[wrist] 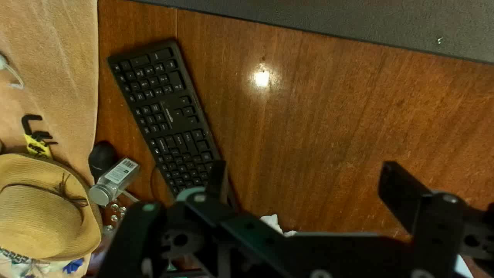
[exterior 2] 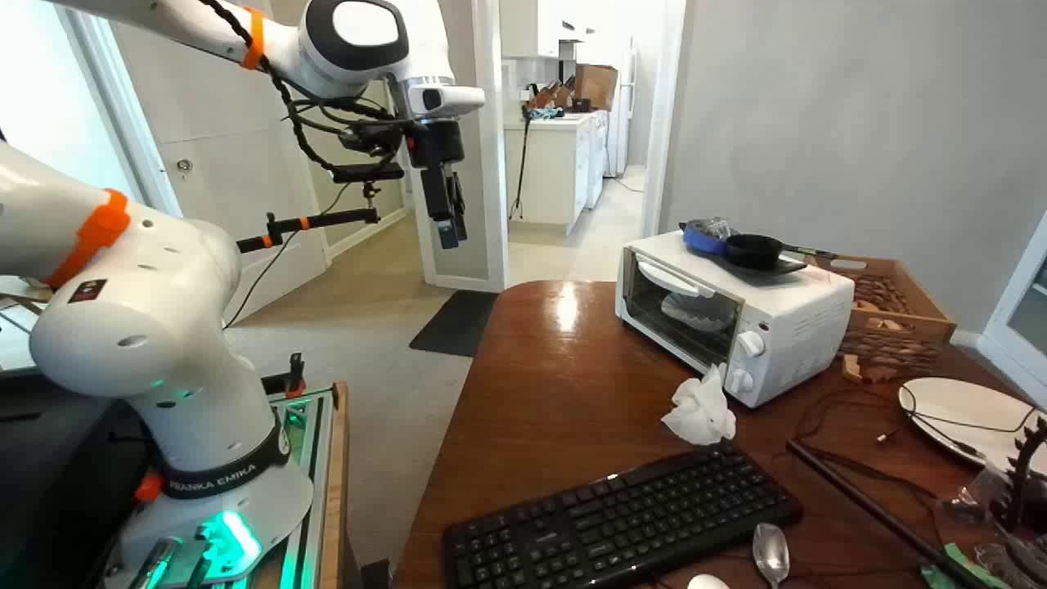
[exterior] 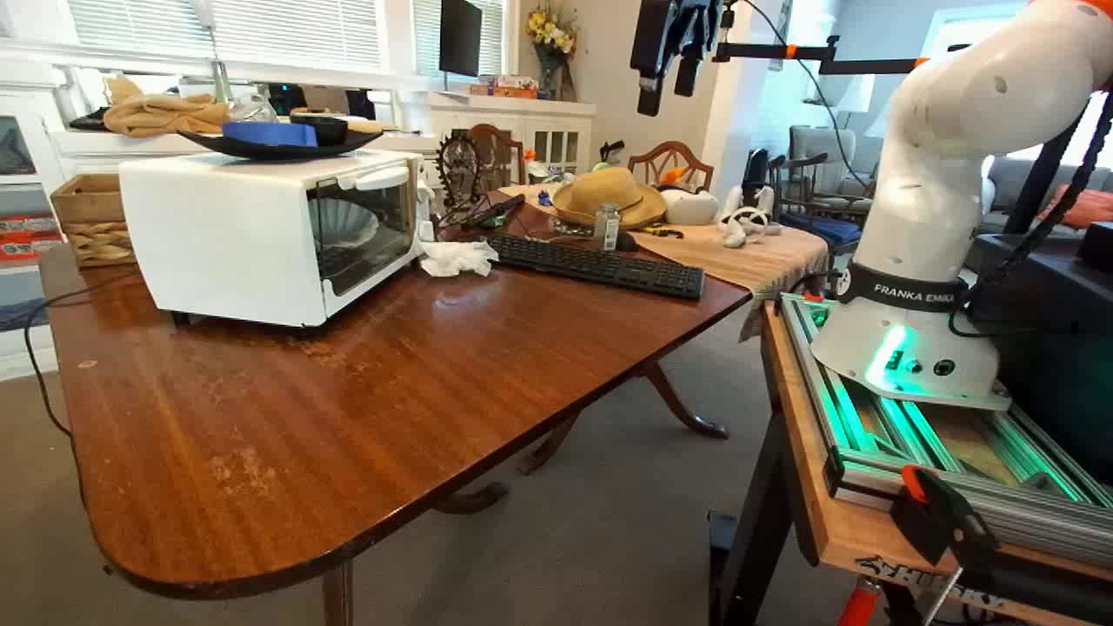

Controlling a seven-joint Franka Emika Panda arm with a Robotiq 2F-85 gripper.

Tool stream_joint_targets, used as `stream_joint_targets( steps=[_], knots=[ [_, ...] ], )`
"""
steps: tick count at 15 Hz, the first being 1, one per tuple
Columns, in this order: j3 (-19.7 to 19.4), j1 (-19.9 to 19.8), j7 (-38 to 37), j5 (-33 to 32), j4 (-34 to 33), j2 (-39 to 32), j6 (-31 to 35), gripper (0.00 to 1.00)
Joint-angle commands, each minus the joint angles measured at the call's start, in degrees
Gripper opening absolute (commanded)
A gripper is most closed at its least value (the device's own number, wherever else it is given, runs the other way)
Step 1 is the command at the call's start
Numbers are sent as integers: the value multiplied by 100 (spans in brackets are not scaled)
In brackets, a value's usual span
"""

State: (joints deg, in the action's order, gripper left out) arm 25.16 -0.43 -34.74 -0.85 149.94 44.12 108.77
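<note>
My gripper is open and empty, held high above the brown wooden table. It also shows in an exterior view and in the wrist view, with its fingers wide apart and touching nothing. Below it, a black keyboard lies slanted at the left of the wrist view; it also shows in an exterior view. A crumpled white tissue lies between the keyboard and a white toaster oven. In the wrist view the fingers partly hide the tissue and the keyboard's lower end.
A black tray with a blue bowl and a black pan sits on the toaster oven. A woven basket and white plate stand near it. A straw hat, glass jar and black mouse lie beyond the keyboard.
</note>
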Motion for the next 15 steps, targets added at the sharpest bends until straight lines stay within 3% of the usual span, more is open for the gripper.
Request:
stream_joint_targets(
  steps=[1, 6, 9, 12, 15],
  knots=[
    [-133, 157, -99, -110, -8, -53, -11, 100],
    [-133, 157, -99, -110, -8, -54, -11, 100],
    [-100, -140, 2, -911, 299, -151, 846, 100],
    [-552, -543, 171, -1514, 562, -565, 1756, 100],
    [-1333, -725, 1002, -1554, 665, -1105, 2723, 100]
  ],
)
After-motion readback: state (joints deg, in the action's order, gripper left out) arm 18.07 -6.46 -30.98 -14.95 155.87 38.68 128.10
